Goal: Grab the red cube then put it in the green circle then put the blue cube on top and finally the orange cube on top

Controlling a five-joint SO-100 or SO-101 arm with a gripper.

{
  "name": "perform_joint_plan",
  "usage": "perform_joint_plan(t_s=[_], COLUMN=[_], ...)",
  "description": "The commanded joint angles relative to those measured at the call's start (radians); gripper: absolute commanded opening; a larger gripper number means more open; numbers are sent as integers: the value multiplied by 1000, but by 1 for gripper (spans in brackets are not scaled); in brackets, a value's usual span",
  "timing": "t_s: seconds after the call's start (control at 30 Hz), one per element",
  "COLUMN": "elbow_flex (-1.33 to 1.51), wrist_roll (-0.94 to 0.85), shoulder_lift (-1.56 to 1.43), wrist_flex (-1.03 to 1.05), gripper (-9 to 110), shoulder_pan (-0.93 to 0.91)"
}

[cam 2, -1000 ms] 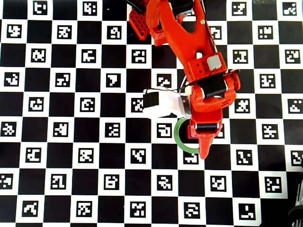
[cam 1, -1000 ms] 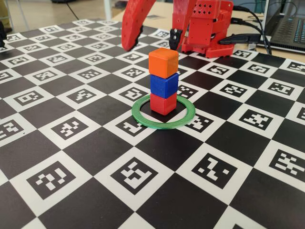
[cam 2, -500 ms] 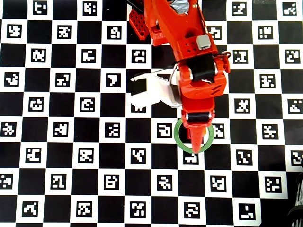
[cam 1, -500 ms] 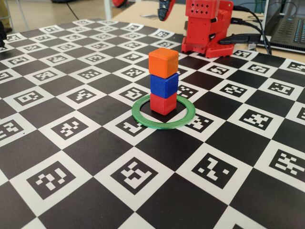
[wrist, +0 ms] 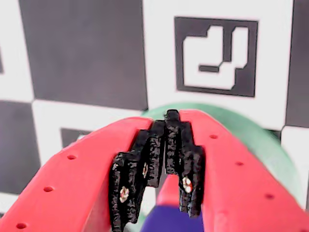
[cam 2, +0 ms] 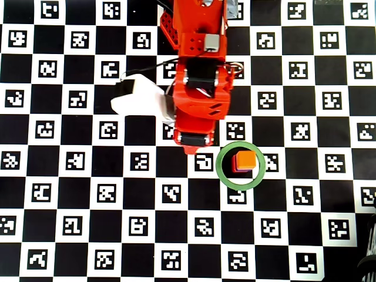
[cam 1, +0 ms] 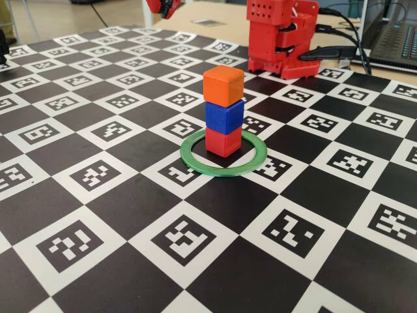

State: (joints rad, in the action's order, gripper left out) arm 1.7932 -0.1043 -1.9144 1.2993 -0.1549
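The red cube [cam 1: 223, 141] stands inside the green circle [cam 1: 223, 154], with the blue cube [cam 1: 225, 116] on it and the orange cube [cam 1: 223, 85] on top. From overhead the orange cube [cam 2: 245, 160] shows most, centred in the green circle [cam 2: 222, 170]. My gripper [wrist: 169, 121] is shut with its black pads meshed and nothing between them. It hangs high, left of the stack in the overhead view [cam 2: 192, 144], and only its tip [cam 1: 163, 6] shows at the fixed view's top edge. In the wrist view the green circle [wrist: 263, 140] curves behind the jaws.
The checkerboard mat [cam 1: 98, 215] with printed markers covers the table. The red robot base [cam 1: 280, 36] stands at the back, with cables and a laptop [cam 1: 391, 32] at the far right. A white camera housing [cam 2: 138, 97] juts from the arm.
The arm has lifted and swung away from over the stack, toward the left in the overhead view. The three-cube stack has stayed put in the ring.
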Motion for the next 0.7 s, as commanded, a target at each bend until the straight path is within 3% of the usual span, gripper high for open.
perform_joint_plan(t_s=[0.0, 0.67], elbow_flex=[49, 729], wrist_roll=[-127, -868], shoulder_lift=[-144, -704], wrist_flex=[-48, -457], gripper=[-6, -6], shoulder_pan=[-26, 2])
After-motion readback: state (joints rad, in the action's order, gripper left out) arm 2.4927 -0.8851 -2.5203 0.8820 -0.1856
